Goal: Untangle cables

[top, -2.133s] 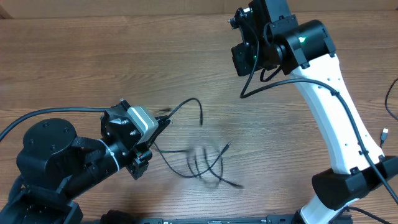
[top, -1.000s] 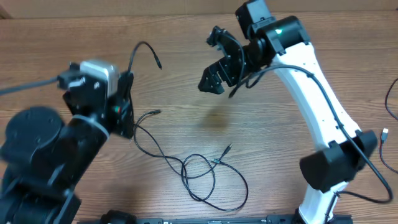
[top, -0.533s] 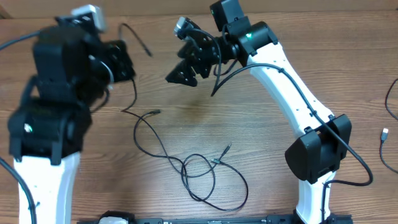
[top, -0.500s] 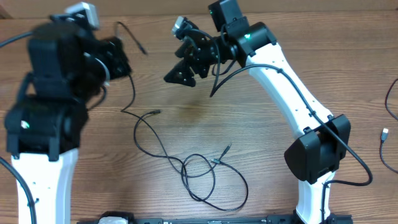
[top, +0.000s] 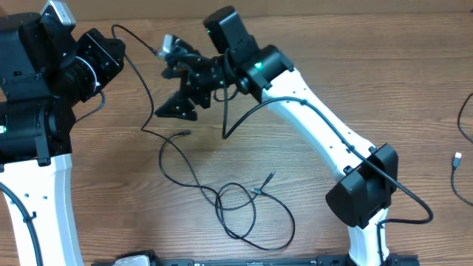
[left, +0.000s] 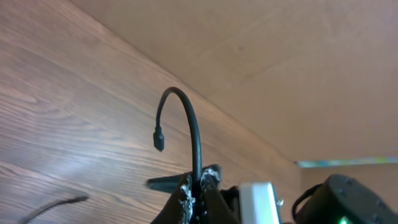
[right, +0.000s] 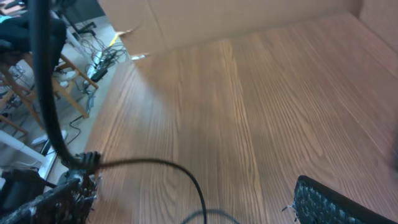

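Observation:
Thin black cables [top: 235, 210] lie in a tangled loop at the front middle of the table, with small plugs [top: 268, 178] beside the loop. One strand rises from the table to my left gripper [top: 114, 43] at the back left, which is shut on it. In the left wrist view the fingertips [left: 186, 186] pinch the cable [left: 194, 134], which arcs up and over to a hanging plug [left: 158, 140]. My right gripper [top: 170, 80] stands open beside that free end. In the right wrist view the cable [right: 177, 171] crosses between the wide-apart fingers [right: 326, 202], running on past the left one.
The table [top: 355, 89] is brown wood with a cardboard wall along the back. At the right edge lie another dark cable [top: 464, 122] and a white plug [top: 457, 158]. Thick black robot wiring [top: 244, 114] hangs under my right arm.
My left arm has lifted and carried the cable towards the back left. My right arm has swung left across the table, its open gripper now at the cable's free end.

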You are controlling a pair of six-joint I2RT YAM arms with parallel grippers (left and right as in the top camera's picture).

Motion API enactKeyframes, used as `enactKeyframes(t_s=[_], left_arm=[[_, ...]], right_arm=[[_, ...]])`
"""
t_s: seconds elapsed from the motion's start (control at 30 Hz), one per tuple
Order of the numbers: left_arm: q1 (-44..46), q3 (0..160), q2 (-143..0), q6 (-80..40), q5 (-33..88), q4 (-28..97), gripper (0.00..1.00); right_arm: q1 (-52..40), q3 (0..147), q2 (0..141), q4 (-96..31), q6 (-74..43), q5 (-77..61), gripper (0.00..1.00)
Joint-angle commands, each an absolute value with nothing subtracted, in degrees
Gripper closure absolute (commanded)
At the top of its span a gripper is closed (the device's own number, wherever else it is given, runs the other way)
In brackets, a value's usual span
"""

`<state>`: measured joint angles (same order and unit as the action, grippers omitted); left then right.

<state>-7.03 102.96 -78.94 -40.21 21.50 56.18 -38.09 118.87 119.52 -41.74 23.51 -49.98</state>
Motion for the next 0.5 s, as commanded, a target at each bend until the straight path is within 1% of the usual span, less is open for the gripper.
enactKeyframes(t_s=[0.0,0.23,0.47], left_arm=[[-8.4,104.8,-79.1,-42.9,24.5,56.2,0.96],[-9.4,104.8,-81.7,-43.2,28.2,56.1,0.96],[-9.4,104.8,-84.6,-45.3,27.5,55.0,0.96]], right_arm=[[-38.2,120.0,118.8,-41.5,22.3,-50.7,0.00],[-38.4,120.0,118.8,-41.6,22.3,-53.8,0.00],[-38.5,120.0,118.8,-41.4,22.3,-56.1,0.01]])
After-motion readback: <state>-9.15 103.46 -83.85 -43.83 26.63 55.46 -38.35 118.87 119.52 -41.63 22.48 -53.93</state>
